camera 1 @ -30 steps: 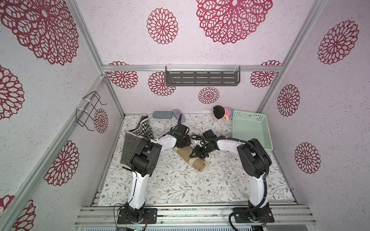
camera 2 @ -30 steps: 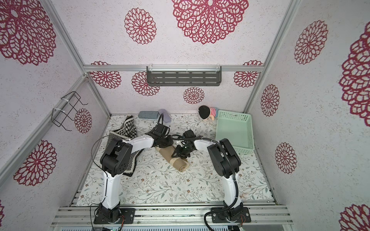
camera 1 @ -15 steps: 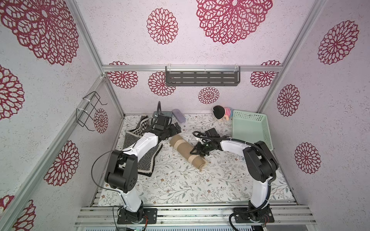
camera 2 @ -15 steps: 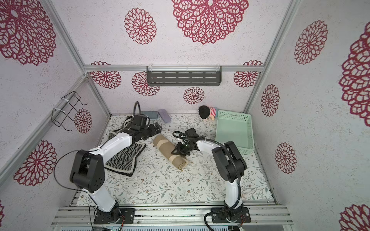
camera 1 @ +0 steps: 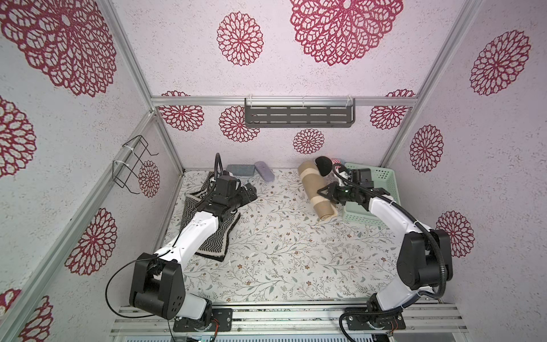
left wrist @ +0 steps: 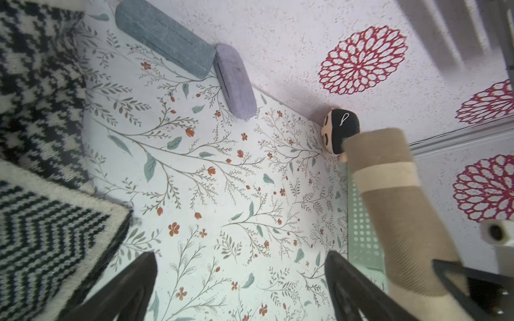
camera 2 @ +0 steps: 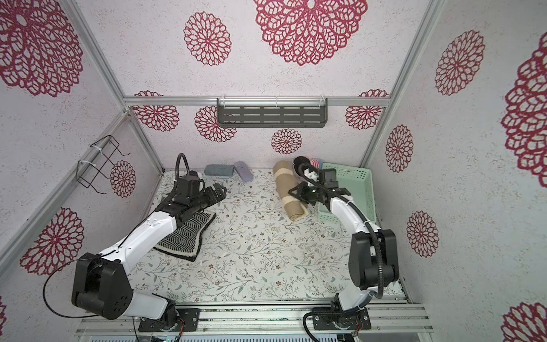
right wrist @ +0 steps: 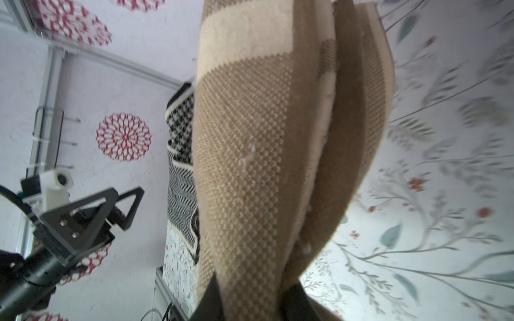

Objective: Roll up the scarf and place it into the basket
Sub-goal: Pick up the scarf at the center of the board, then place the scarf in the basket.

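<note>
- Fingers of the right gripper [camera 1: 325,195] clasp the rolled tan scarf [camera 1: 312,183], just left of the basket [camera 1: 384,177].
- Left gripper [camera 1: 251,192] spread wide, empty, beside the black-and-white knit cloth [camera 1: 213,237].

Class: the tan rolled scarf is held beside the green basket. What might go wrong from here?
The right gripper pinches the scarf at one spot, and its layers gape in the wrist view: it may unroll. Its far end is close to the doll and may knock it. Its low end may catch the basket wall.
</note>
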Robot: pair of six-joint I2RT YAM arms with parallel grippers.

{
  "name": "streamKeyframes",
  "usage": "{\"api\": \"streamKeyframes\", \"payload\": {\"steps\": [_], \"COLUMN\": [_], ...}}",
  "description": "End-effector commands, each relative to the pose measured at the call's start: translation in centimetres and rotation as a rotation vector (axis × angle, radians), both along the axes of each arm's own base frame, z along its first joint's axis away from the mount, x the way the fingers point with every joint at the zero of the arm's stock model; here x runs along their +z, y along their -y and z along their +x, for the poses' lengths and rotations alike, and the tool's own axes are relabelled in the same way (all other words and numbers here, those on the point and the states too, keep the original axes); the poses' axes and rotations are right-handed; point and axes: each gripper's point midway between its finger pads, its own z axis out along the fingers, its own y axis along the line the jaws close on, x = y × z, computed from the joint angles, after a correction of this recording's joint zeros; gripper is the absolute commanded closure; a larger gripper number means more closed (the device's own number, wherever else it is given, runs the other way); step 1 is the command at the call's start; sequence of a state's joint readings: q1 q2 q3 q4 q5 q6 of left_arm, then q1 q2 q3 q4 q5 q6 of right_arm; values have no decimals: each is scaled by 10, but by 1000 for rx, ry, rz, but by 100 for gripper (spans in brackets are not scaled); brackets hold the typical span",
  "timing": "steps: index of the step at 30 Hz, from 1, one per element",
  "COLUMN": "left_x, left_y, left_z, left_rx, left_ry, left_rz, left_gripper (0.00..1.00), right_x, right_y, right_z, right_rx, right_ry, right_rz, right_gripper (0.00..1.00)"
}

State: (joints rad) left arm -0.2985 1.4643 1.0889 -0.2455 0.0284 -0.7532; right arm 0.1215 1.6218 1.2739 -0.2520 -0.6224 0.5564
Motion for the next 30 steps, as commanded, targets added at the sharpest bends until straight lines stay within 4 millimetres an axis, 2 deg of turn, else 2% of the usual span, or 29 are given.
{"api": "streamKeyframes", "payload": {"steps": [1,4,8,11,17,21,26,30], "left_x": [7,3,0,-2,-12,-16,-20,-22], "left_y": [1,1,0,0,2,2,0,-1], "left_z": [-1,-3,-6,-7,-7,-8,-10,-10], "left_rx": [4,0,-1,-3,-8,-8,-2,2], "left_ry": [34,23,13,6,-23,-38,-53,-61], "left_rz": [-15,-15,-10,-9,-9,-11,-2,3], "left_gripper": [3,2,2,3,3,3,3,2], "right_x": [48,54,56,53,37,17,-14,-38], "right_y": [48,91,138,160,171,179,178,170], "right_z": [17,25,31,36,58,75,95,106], "right_rx": [-104,-214,-335,-381,-386,-395,-377,-346], "right_ry": [172,209,240,250,259,222,174,136], "right_rz": [-60,-98,-114,-119,-93,-73,-26,57], "right_gripper": [100,100,100,100,100,100,100,100]}}
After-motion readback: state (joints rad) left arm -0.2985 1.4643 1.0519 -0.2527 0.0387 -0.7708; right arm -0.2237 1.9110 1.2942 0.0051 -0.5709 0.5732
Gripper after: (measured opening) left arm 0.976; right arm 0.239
